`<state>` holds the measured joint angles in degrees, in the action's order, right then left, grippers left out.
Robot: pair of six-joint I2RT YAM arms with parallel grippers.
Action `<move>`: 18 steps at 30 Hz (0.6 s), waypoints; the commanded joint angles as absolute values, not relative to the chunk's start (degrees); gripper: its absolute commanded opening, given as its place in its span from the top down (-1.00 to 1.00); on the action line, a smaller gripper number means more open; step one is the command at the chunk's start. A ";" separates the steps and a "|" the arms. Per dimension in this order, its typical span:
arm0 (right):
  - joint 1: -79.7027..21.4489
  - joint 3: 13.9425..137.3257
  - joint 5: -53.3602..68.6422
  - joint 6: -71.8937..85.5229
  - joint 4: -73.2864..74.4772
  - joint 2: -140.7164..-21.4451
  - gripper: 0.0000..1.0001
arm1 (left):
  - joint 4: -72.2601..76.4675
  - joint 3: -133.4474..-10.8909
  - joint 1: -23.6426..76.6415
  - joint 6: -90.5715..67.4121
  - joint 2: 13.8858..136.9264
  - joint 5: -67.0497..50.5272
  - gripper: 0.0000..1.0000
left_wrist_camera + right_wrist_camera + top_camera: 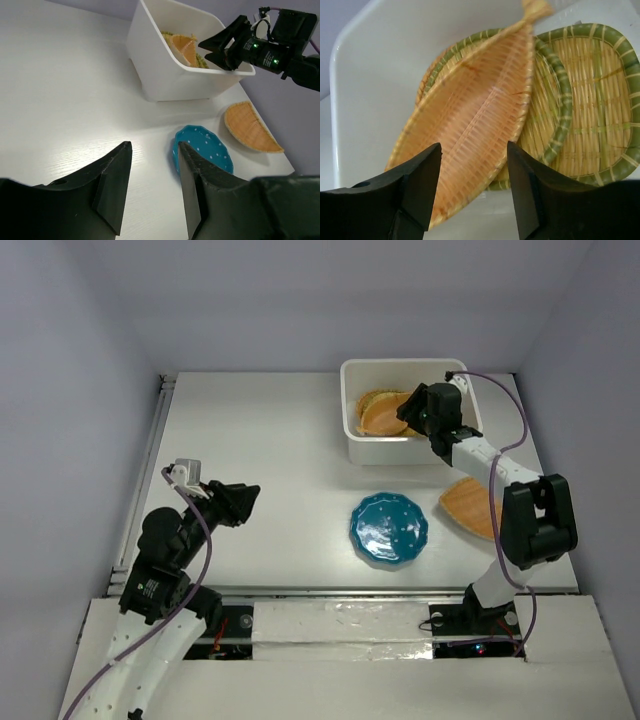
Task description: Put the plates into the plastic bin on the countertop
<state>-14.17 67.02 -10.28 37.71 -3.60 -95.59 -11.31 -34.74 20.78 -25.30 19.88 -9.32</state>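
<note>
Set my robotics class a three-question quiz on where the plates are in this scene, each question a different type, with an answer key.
1. True or false: the teal scalloped plate lies inside the white plastic bin.
2. Which plate lies topmost in the bin? A) leaf-shaped woven plate B) teal scalloped plate C) green-rimmed squarish plate
3. How many plates lie on the countertop outside the bin?
Key: 1 false; 2 A; 3 two, the teal one and the fan-shaped woven plate.
</note>
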 commanded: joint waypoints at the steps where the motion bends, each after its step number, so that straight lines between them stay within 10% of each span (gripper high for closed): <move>1: -13.62 67.33 -10.46 37.44 -5.80 -93.96 -0.24 | -6.68 -34.72 20.65 -24.52 19.77 -13.01 0.22; 9: -13.10 60.14 -7.12 37.27 -10.71 -81.08 -0.17 | -2.38 -32.26 20.65 -28.38 23.37 -19.95 0.21; 13: -13.10 54.08 -5.11 35.78 -12.66 -70.01 1.00 | 5.41 -28.84 20.65 -31.54 25.22 -24.77 0.33; 18: -13.10 45.72 -0.44 34.89 -12.92 -58.73 1.00 | 15.63 -22.69 23.81 -37.17 28.64 -25.41 0.63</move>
<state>-13.39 49.50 -3.77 36.36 -10.35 -62.15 5.21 -25.06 21.76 -33.06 26.79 -23.18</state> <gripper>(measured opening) 0.010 0.204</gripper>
